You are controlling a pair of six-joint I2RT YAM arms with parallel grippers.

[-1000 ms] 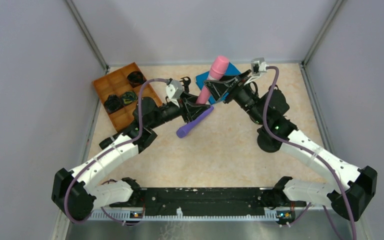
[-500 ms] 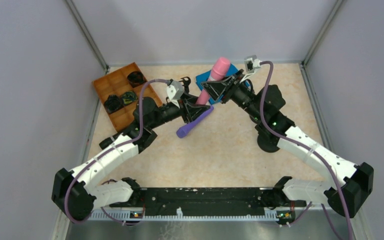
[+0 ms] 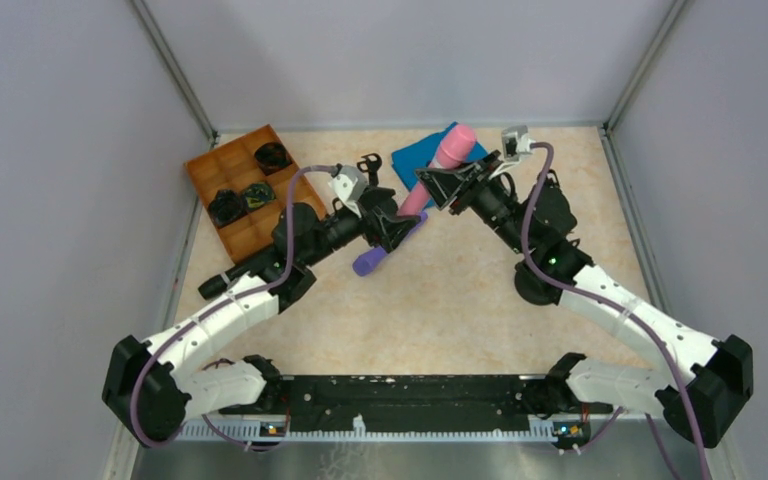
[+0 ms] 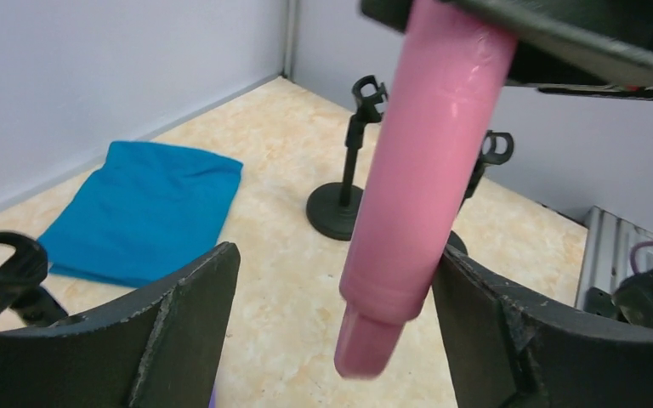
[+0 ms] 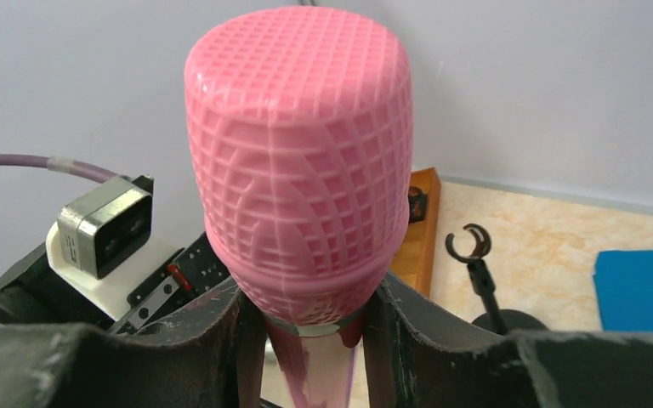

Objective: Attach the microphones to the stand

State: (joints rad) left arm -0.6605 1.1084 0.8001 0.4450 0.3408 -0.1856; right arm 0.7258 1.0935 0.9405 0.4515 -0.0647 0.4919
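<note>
- Pink microphone (image 3: 440, 165), top view: tilted, head up toward the far wall, over the blue cloth (image 3: 412, 158). The right gripper (image 3: 438, 186) clamps it just under the head.
- Top view: the left gripper (image 3: 392, 228) sits at the handle's lower end, jaws spread. The purple microphone (image 3: 372, 257) lies flat on the counter (image 3: 460, 300) beneath that gripper, partly hidden by it.
- Top view: a black stand (image 3: 368, 163) is upright just left of the cloth. The orange tray (image 3: 232, 200) at far left has dark items in three compartments.
- Left wrist view: the left gripper (image 4: 337, 255) is wide apart. The pink microphone (image 4: 421, 170) handle hangs between the fingers, nearer the right-hand one; can't tell if it touches.
- Left wrist view: a stand (image 4: 349, 170) with a round base is upright behind the handle, and a second one is half hidden by it. The blue cloth (image 4: 144, 208) lies folded flat at left.
- Right wrist view: the right gripper (image 5: 310, 340) is pressed onto the pink microphone (image 5: 302, 170) at the neck, both fingers touching. The grid-textured head fills the frame above them.
- Right wrist view: a stand (image 5: 474, 255) with an open C-clip is at right, the blue cloth (image 5: 642, 289) is at the right edge, and the orange tray (image 5: 423, 229) edge is just behind the head.
</note>
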